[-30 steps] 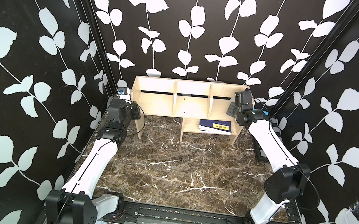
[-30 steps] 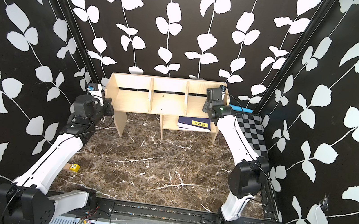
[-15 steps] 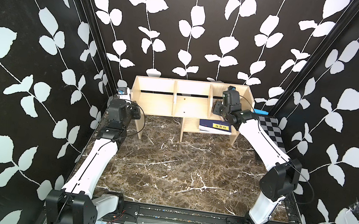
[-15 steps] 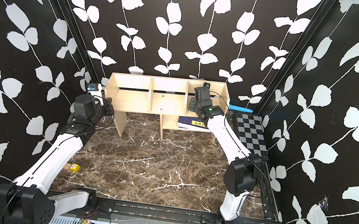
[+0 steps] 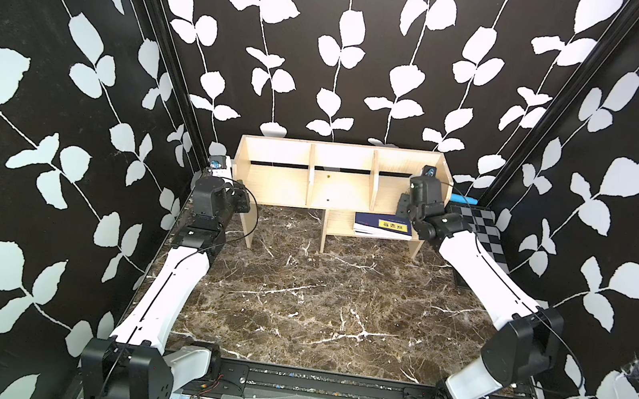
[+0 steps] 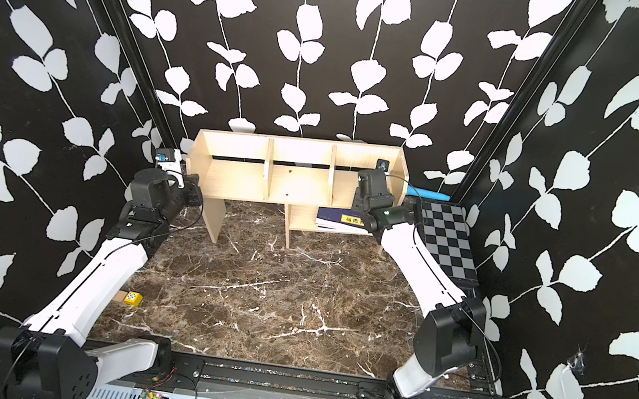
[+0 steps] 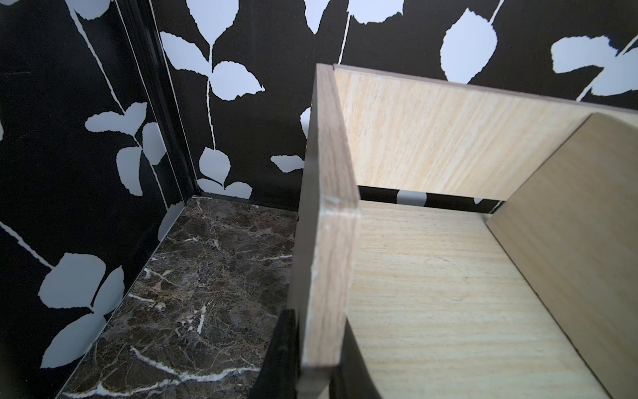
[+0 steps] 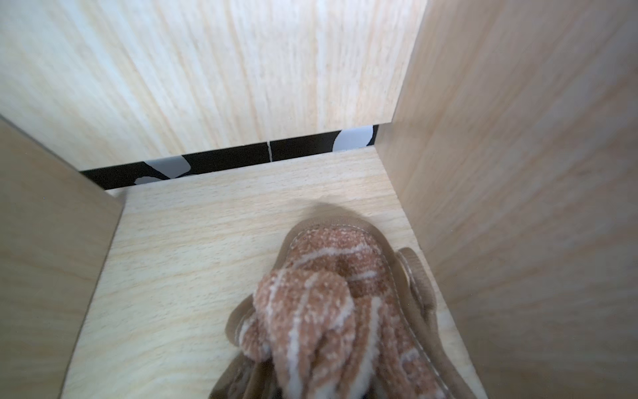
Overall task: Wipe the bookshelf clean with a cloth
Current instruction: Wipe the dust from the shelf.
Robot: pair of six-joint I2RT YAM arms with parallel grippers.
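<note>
- Bookshelf [image 5: 270, 179] wide and low against the back wall, long axis running side to side; three upper bays split by two dividers.
- Far left: left gripper [image 7: 314, 374] pinching the shelf's left end panel, one finger [image 7: 281, 352] outside, its twin inside; bracing the unit, by the look of it.
- Left and middle bays bare in both top views; no cloth there.
- Lower shelf, right of centre: dark blue book [image 5: 383, 225] lying flat, clear of the action.
- Right bay: cloth [image 8: 324, 311] bunched on the bay floor, close to the right end panel, apart from the divider; right gripper [image 5: 418, 197] reaching in above it, fingertips buried under the bunch in the wrist view; pressed tight on the cloth, as best judged.
- Crux for the coming stroke: bare floor lying leftward from the jaws, toward the divider, along the shelf's length; right arm plainly the nearer one.
</note>
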